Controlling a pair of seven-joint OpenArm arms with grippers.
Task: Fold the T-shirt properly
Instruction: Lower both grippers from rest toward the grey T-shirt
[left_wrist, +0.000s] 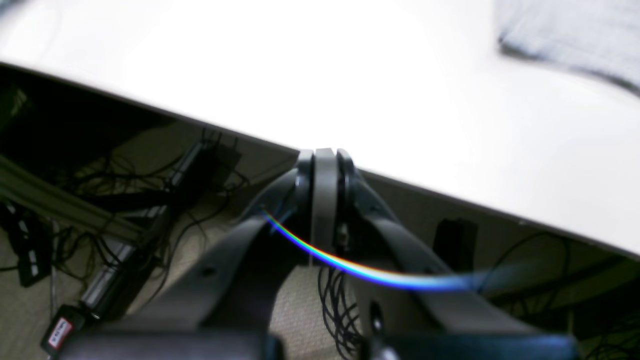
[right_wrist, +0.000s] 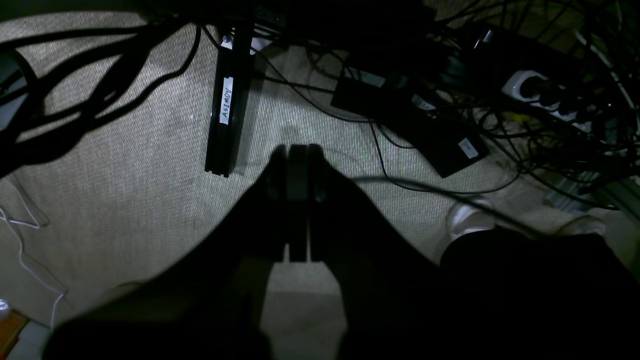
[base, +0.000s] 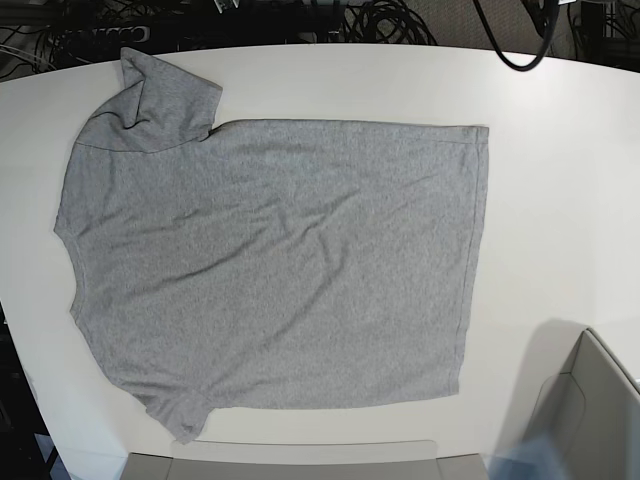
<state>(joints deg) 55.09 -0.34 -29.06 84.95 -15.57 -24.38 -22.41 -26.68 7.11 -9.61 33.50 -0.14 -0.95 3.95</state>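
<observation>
The heather-grey T-shirt (base: 280, 270) lies spread flat on the white table (base: 560, 150), plain side up, neck end to the left and hem to the right. Its far sleeve (base: 160, 100) is rumpled and folded over; the near sleeve (base: 175, 415) is crumpled too. In the left wrist view my left gripper (left_wrist: 325, 152) is shut and empty, its tips level with the table's edge, and a blurred corner of the T-shirt (left_wrist: 575, 35) shows far off at the top right. My right gripper (right_wrist: 297, 150) is shut and empty, hanging over the carpet away from the tabletop.
A grey open bin (base: 575, 420) stands at the table's near right corner. Under the table lie tangled cables (right_wrist: 550, 125), black power bricks (right_wrist: 227, 110) and a power strip (right_wrist: 540, 90). A person's white shoes (right_wrist: 467, 217) rest on the carpet.
</observation>
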